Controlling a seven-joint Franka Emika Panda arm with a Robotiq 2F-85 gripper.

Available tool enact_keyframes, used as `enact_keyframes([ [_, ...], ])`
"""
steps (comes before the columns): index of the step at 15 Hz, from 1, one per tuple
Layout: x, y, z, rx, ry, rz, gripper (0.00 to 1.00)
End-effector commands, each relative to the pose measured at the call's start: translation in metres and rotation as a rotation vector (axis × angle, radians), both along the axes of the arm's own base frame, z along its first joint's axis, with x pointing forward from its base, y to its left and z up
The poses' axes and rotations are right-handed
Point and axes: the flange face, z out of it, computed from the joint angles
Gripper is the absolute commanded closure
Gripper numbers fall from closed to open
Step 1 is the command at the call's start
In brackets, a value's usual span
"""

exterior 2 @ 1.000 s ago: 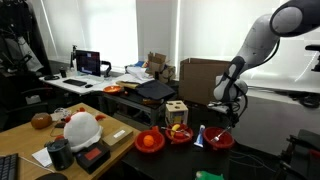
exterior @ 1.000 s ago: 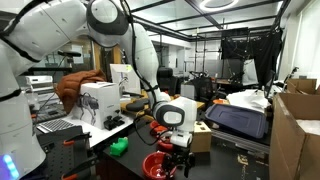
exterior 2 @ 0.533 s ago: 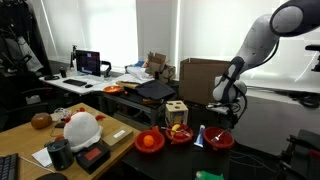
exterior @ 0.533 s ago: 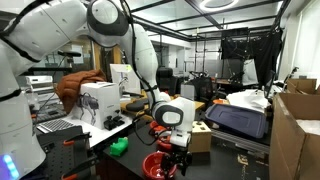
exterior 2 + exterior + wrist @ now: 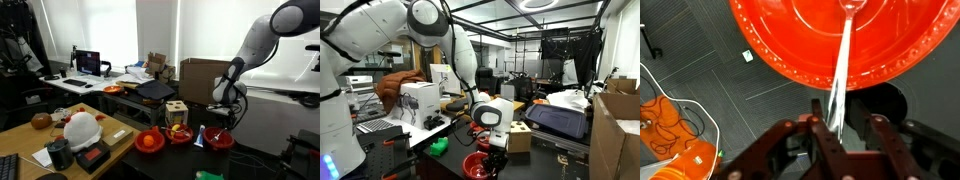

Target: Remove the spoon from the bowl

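The bright red bowl (image 5: pixel 790 40) fills the top of the wrist view and also shows in both exterior views (image 5: pixel 477 166) (image 5: pixel 221 140), at the table's end. A pale, clear plastic spoon (image 5: pixel 843 60) lies with its head in the bowl and its handle reaching over the rim. My gripper (image 5: pixel 835 112) hangs just above the bowl (image 5: pixel 493 150) (image 5: pixel 222 125) with its jaws round that handle. The handle rests against the left finger (image 5: pixel 818 118), while a dark gap separates it from the right finger, so the jaws stand narrowed but open.
A tan wooden box (image 5: pixel 176 110) stands behind a smaller red dish (image 5: pixel 180 133) and an orange plate (image 5: pixel 150 141). A green object (image 5: pixel 439 146) lies on the table edge. Below the bowl is grey floor with a white cable (image 5: pixel 665 120).
The jaws have drawn in from wide open to close round the spoon handle. The arm has moved slightly down and sideways; the bowl and spoon have stayed where they were.
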Motion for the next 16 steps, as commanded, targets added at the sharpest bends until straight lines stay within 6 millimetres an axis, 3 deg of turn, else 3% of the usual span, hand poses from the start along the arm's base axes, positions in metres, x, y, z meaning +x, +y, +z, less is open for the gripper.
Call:
enact_keyframes([
  [1, -0.005, 0.005, 0.011, 0.007, -0.01, 0.018, 0.95],
  [4, -0.006, 0.009, 0.025, -0.004, -0.012, 0.035, 1.0],
  [9, -0.012, 0.019, 0.073, -0.04, -0.031, 0.105, 0.98],
  [12, -0.012, 0.034, 0.105, -0.046, -0.06, 0.206, 0.98],
  [16, 0.008, 0.066, 0.143, -0.047, -0.119, 0.398, 0.98],
])
